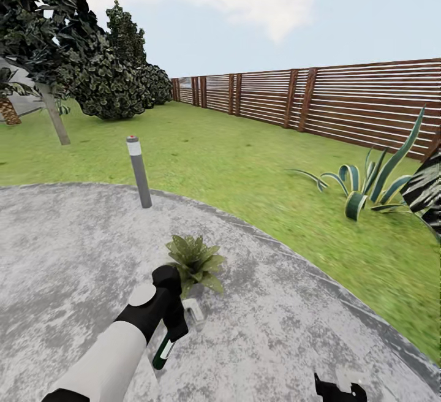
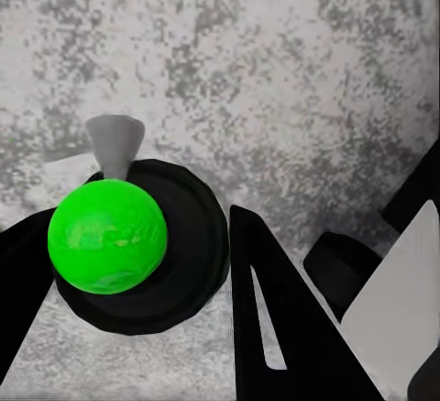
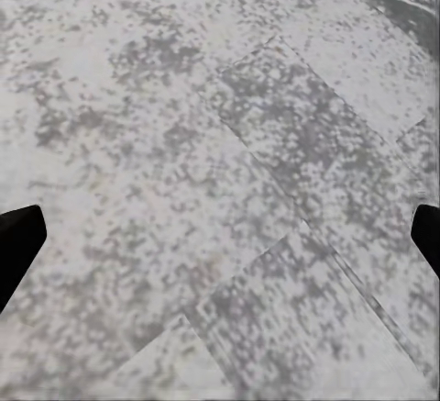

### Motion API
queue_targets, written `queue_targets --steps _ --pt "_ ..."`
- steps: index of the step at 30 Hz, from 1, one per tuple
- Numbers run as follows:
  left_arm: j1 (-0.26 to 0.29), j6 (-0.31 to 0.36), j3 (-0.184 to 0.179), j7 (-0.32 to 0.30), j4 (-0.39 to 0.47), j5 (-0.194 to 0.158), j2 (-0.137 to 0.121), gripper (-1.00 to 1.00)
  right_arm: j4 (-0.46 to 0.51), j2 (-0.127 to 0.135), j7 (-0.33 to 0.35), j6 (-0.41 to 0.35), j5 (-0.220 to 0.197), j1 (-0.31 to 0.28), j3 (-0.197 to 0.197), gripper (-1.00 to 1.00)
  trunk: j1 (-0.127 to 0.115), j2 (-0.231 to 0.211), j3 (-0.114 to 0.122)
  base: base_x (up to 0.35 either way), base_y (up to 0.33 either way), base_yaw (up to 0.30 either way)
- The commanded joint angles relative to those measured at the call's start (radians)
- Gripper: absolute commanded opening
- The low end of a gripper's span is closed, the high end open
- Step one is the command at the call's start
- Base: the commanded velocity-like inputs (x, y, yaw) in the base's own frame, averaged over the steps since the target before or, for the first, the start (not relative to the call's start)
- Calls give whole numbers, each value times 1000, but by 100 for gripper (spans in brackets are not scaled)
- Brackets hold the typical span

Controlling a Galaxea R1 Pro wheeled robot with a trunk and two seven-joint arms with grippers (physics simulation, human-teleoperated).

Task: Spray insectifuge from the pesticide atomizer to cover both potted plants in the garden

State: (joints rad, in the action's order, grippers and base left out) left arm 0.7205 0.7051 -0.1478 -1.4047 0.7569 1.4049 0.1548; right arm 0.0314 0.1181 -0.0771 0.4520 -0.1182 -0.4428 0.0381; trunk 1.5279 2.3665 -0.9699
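Green-and-black pesticide atomizer point(image 1: 164, 348) with pale spray head, lower centre of the head view, grasped in the black left gripper point(image 1: 174, 322). Nozzle aimed toward a low speckled green potted plant point(image 1: 196, 261) just beyond, on the round grey paved patio point(image 1: 73, 249). Pick-up apparently done; spraying probably pending. Black right gripper point(image 1: 339, 388) at lower right, spread wide and empty.
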Motion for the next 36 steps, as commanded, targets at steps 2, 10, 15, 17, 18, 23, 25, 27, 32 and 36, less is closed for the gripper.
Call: queue_targets --steps 2,10,15,17,18,23,25,27,32,36 --pt "-1 9 1 11 0 -4 0 -100 -1 0 0 3 -9 -1 5 100 -1 0 -1 -324 87 0" --pt "-69 -99 8 255 -2 -239 0 -100 -1 0 0 4 -10 -1 5 100 -1 0 -1 -324 89 0" --pt "-123 -298 25 392 -2 -463 -20 -100 -1 -1 0 4 -10 -1 5 100 -1 0 -1 -305 83 0" --pt "-129 -335 35 402 2 -513 -33 -100 -1 -2 1 4 -10 -1 5 100 -1 0 -1 -110 28 0" --pt "-130 -345 38 405 4 -527 -36 -100 -1 -3 1 4 -10 -1 5 100 -1 0 -1 -38 10 0" --pt "-131 -359 103 407 1 -565 -38 -100 0 -4 0 4 -11 -1 3 100 -1 0 -1 -2 0 0" --pt "-132 -363 119 406 -1 -577 -40 -100 1 -4 0 4 -12 -1 3 100 -1 0 -1 0 0 0" --pt "-133 -364 123 406 -2 -580 -42 -100 1 -4 2 3 -11 -1 5 100 -1 0 -1 0 0 0" --pt "-138 -448 128 406 -4 -583 -81 -100 163 -5 4 2 71 -1 5 100 -1 0 -1 0 0 0" --pt "-139 -469 128 405 -47 -583 -98 -100 325 -14 42 -3 307 -1 5 100 -1 0 -1 0 0 0"
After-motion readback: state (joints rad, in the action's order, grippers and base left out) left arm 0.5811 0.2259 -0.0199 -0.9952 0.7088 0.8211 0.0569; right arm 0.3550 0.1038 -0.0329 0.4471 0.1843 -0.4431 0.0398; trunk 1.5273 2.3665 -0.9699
